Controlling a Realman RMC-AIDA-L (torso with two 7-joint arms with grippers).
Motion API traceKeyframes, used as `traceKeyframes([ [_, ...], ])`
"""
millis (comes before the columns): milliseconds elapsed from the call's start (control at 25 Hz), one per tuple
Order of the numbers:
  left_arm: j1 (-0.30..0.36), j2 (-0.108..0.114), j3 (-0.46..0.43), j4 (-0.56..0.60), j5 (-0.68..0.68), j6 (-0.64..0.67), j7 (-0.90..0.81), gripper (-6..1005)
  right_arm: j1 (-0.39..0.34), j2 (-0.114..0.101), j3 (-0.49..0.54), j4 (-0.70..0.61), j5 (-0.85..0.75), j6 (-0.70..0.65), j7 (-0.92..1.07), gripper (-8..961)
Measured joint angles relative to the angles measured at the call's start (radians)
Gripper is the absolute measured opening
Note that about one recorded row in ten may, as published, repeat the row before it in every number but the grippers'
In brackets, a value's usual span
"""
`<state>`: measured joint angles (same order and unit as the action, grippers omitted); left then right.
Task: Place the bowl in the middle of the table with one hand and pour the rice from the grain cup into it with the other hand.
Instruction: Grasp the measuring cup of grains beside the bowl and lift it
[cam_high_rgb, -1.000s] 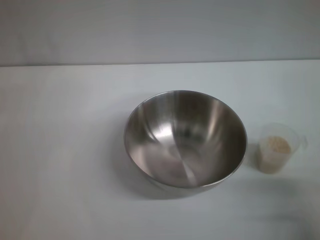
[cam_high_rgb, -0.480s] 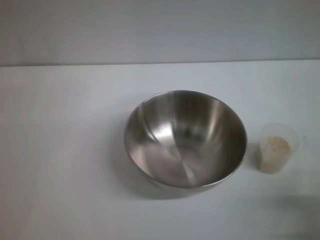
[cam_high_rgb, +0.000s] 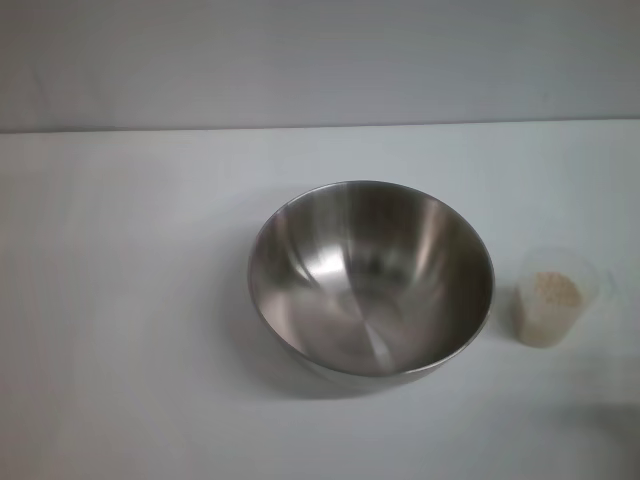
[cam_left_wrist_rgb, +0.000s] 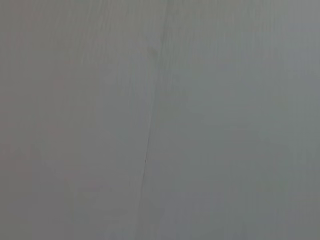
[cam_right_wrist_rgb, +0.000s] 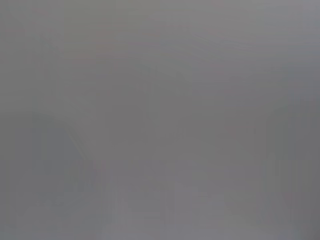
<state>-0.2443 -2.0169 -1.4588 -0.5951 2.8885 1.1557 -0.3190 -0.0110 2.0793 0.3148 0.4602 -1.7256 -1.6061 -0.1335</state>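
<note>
The shiny stainless-steel bowl (cam_high_rgb: 371, 278) stands upright near the middle of the white table (cam_high_rgb: 130, 300) in the head view, and its inside holds nothing. The small clear grain cup (cam_high_rgb: 553, 297) stands upright on the table just to the right of the bowl, apart from it. A heap of pale beige rice (cam_high_rgb: 555, 291) sits inside the cup. Neither gripper shows in any view. The left wrist view and the right wrist view show only plain grey surface.
The table's far edge (cam_high_rgb: 320, 127) runs across the upper part of the head view, with a plain grey wall behind it. A faint shadow lies on the table at the lower right corner (cam_high_rgb: 610, 420).
The bowl and the cup have not moved. The faint shadow at the lower right of the table has shifted slightly.
</note>
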Motion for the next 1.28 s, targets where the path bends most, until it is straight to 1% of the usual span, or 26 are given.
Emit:
traceKeyframes([
  [160, 0.003, 0.0, 0.0, 0.0, 0.0, 0.003, 0.0, 762, 0.01, 0.0, 0.0, -0.009, -0.002, 0.05, 0.0, 636],
  [720, 0.019, -0.002, 0.002, -0.004, 0.0, 0.018, -0.008, 762, 0.046, 0.002, -0.025, -0.037, -0.007, 0.138, 0.0, 635],
  [960, 0.021, -0.001, 0.002, -0.002, 0.0, 0.023, -0.009, 762, 0.075, 0.004, -0.043, -0.036, -0.004, 0.183, -0.057, 635],
  [1280, 0.022, -0.005, 0.002, -0.006, 0.0, 0.024, -0.004, 762, 0.102, 0.004, -0.037, -0.039, -0.002, 0.218, -0.062, 634],
])
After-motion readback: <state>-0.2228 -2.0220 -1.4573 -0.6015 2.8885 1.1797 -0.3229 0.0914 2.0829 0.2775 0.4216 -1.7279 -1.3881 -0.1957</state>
